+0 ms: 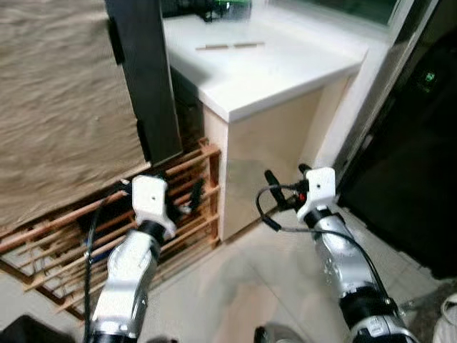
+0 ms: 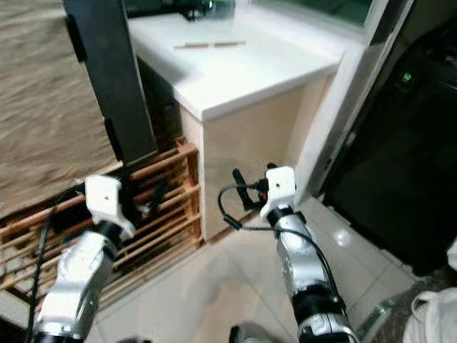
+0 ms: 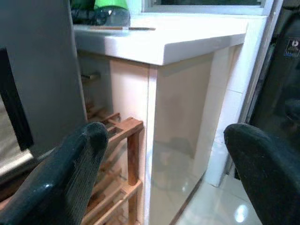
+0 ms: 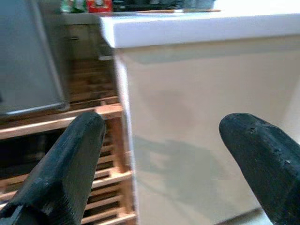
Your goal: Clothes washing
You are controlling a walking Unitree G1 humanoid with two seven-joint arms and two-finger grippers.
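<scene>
- Two sticks (image 1: 230, 46) lay end to end along the white counter (image 1: 285, 71).
- Left gripper (image 3: 164, 173) and right gripper (image 4: 164, 164) hung spread, empty, the left before a wooden rack (image 1: 193, 207), the right before the counter's side.

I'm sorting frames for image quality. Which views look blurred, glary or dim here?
Left eye view: soft motion blur overall, the white counter top nearly blown out, the area right of it dark. Left wrist view: counter fairly sharp, left gripper fingers blurred close up, a glare spot on the floor tiles. Right wrist view: everything soft, the wooden rack dim.
</scene>
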